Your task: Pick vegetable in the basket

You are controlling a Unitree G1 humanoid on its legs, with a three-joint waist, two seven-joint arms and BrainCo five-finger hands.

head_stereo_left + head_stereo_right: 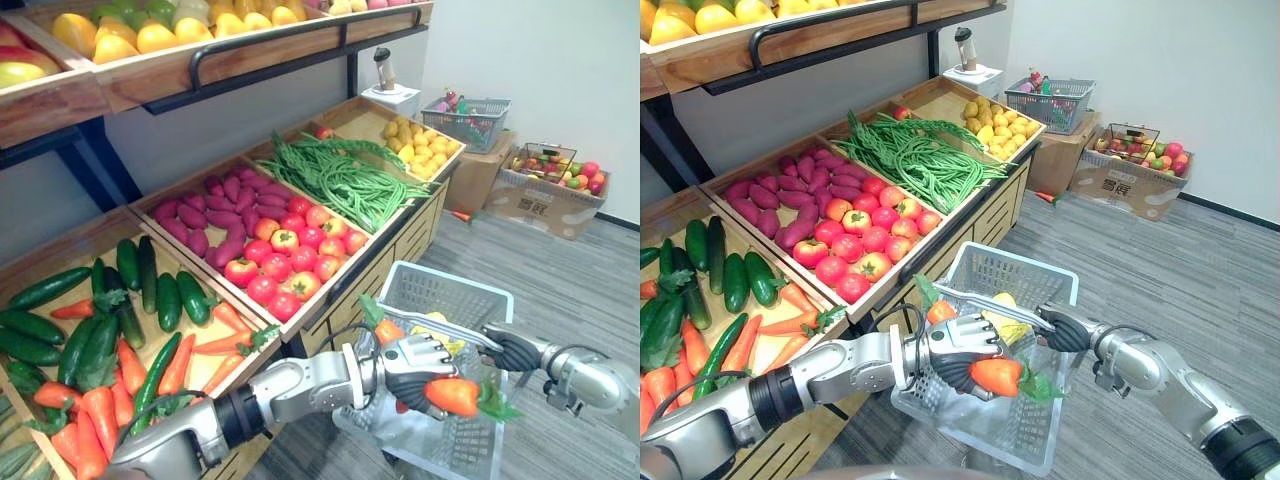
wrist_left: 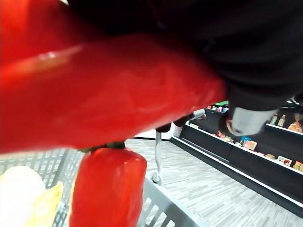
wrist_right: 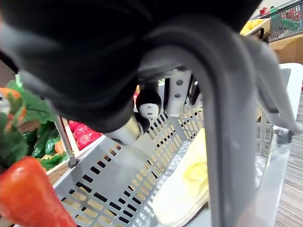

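Left hand (image 1: 415, 362) curled round two carrots (image 1: 452, 395) over the basket (image 1: 450, 278) – right hand (image 1: 512, 350) wrapped round its handle (image 1: 450, 328), open floor (image 1: 560, 270) beyond.

White wall (image 1: 530, 50), grey plank floor (image 1: 570, 285), wooden shelving (image 1: 418, 232)

- Eye views: from the head, looking down, both sharing the stand (image 1: 395, 240) and basket (image 1: 440, 300).
- Wrist views: very close, both facing into the basket; the left one sits against the carrots (image 2: 118, 94).
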